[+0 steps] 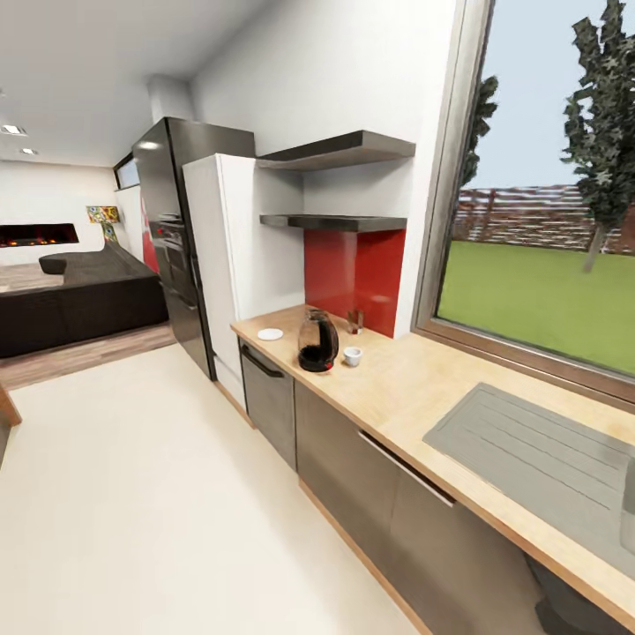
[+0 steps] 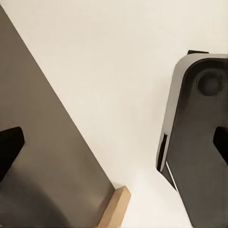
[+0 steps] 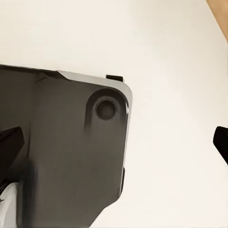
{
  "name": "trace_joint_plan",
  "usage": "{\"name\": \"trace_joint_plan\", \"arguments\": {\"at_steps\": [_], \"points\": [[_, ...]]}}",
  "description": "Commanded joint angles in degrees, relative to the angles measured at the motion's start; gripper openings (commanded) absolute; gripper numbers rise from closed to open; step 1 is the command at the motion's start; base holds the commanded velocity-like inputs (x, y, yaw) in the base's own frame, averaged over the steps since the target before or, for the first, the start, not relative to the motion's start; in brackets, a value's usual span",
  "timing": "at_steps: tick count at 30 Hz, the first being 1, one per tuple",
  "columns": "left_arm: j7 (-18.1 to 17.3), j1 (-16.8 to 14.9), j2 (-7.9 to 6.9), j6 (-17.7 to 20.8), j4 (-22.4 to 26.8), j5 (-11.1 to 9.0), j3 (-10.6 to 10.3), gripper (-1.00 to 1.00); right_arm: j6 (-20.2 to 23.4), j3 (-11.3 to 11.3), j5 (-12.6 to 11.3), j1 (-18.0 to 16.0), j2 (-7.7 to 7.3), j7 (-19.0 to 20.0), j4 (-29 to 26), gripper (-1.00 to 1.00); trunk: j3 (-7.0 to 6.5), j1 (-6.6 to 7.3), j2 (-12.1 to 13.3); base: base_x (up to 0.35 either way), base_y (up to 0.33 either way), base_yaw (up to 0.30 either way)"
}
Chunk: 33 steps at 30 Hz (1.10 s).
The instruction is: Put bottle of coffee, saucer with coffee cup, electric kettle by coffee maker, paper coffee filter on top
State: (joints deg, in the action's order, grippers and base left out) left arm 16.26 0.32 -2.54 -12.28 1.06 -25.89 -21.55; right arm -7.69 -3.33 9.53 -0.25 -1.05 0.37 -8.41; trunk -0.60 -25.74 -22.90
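Fingertips of your left gripper (image 2: 114, 145) show as 2 dark tips at opposite edges of the left wrist view, spread wide with nothing between them; your right gripper (image 3: 114, 142) is spread the same way and empty, both hanging over the pale floor (image 1: 132, 494) beside the robot base (image 3: 61, 142).

In the head view the electric kettle (image 1: 317, 340) stands on the wooden countertop (image 1: 414, 379), with the coffee cup (image 1: 353, 355) just beside it at 3 o'clock and the saucer (image 1: 270, 334) near it at 9 o'clock.

You risk clipping the cabinet fronts (image 1: 353, 459) as you roll in (the left wrist already looks at a cabinet panel close by).

A small brownish object (image 1: 354, 319) at 1 o'clock from the electric kettle, against the red backsplash (image 1: 353, 269), is too small to identify. From this low angle the 2 shelves (image 1: 339, 185) hide their tops.
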Motion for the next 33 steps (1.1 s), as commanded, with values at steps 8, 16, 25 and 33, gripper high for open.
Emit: {"name": "trace_joint_plan", "arguments": {"at_steps": [8, 16, 25, 33], "points": [[0.2, 0.0, 0.08, -0.2, 0.2, -0.5, -0.5, 1.0, -0.3, -0.4, 0.5, 0.0, 0.06, 0.0, 0.0, 1.0, 0.01, -0.04, 0.0, 0.27, 0.246, 0.001], [0.2, 0.0, 0.08, -0.3, 0.2, -0.5, -0.5, 1.0, -0.3, -0.6, 0.4, 0.0, 0.0, 0.1, -0.1, 1.0, 0.01, -0.04, 0.0, 0.267, 0.246, 0.0], [0.0, 0.0, -0.08, -0.2, 1.8, -0.7, -0.5, 1.0, -0.4, -0.5, 0.3, 0.0, 0.0, 0.2, -0.1, 1.0, 0.01, -0.04, 0.0, 0.279, 0.236, 0.0], [-12.3, 0.0, -1.23, 0.0, 1.8, -0.8, -0.3, 1.0, -0.5, -0.6, 0.3, 0.0, -0.02, 0.2, 0.0, 1.0, 0.01, -0.04, 0.0, 0.283, 0.227, 0.0]]}}
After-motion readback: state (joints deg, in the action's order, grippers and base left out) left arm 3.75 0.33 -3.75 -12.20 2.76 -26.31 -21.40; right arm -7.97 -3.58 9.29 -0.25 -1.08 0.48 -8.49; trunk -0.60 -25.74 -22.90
